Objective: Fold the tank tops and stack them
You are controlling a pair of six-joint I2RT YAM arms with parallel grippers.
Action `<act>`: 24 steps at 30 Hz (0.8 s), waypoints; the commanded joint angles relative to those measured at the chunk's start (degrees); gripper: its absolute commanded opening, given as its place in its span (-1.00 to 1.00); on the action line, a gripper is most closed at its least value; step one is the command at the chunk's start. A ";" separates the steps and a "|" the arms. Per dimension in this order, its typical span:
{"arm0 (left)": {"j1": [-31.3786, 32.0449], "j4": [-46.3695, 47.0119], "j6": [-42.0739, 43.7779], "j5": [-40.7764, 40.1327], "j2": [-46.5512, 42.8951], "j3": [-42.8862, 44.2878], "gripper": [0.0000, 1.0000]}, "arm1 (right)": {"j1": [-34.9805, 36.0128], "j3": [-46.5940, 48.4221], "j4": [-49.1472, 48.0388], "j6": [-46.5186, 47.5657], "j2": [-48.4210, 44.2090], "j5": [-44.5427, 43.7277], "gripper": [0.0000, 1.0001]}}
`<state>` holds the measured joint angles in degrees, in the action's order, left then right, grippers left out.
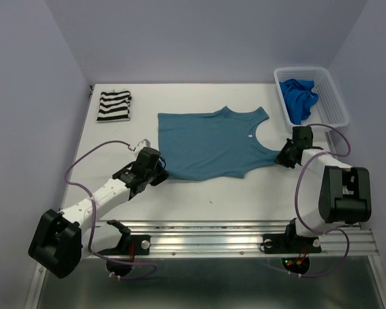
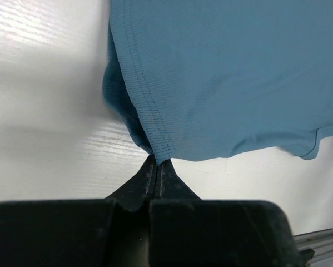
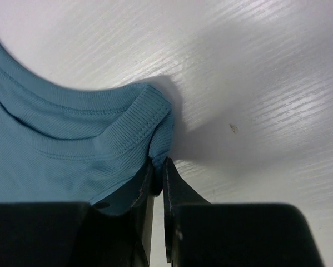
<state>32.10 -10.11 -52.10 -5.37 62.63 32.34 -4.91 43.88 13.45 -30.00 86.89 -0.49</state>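
Note:
A teal tank top point(image 1: 209, 145) lies spread flat in the middle of the table, straps toward the right. My left gripper point(image 1: 161, 172) is shut on its near left hem corner point(image 2: 158, 157). My right gripper point(image 1: 284, 158) is shut on the end of the near shoulder strap point(image 3: 159, 149), which bunches between the jaws. A folded black-and-white striped tank top point(image 1: 113, 106) rests at the far left corner. A royal blue tank top point(image 1: 298, 98) lies crumpled inside the white basket point(image 1: 331, 96).
The white lattice basket stands at the far right corner of the table, just beyond my right arm. A metal rail point(image 1: 244, 235) runs along the near edge. Bare white tabletop point(image 1: 205, 196) lies between the teal top and the rail.

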 commanded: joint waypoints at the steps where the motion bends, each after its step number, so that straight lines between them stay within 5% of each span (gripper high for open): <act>1: -1.51 1.58 2.26 1.93 -0.93 3.17 -1.00 | -0.28 4.19 0.69 1.17 -2.87 2.34 -0.99; 24: -14.25 4.31 10.78 17.32 5.39 14.68 -1.00 | -0.28 21.59 5.88 4.07 3.01 4.09 -0.99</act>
<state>18.96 -7.38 -44.23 9.89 66.74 42.92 -4.91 61.60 19.03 -27.31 88.38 2.87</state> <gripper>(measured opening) 0.029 0.128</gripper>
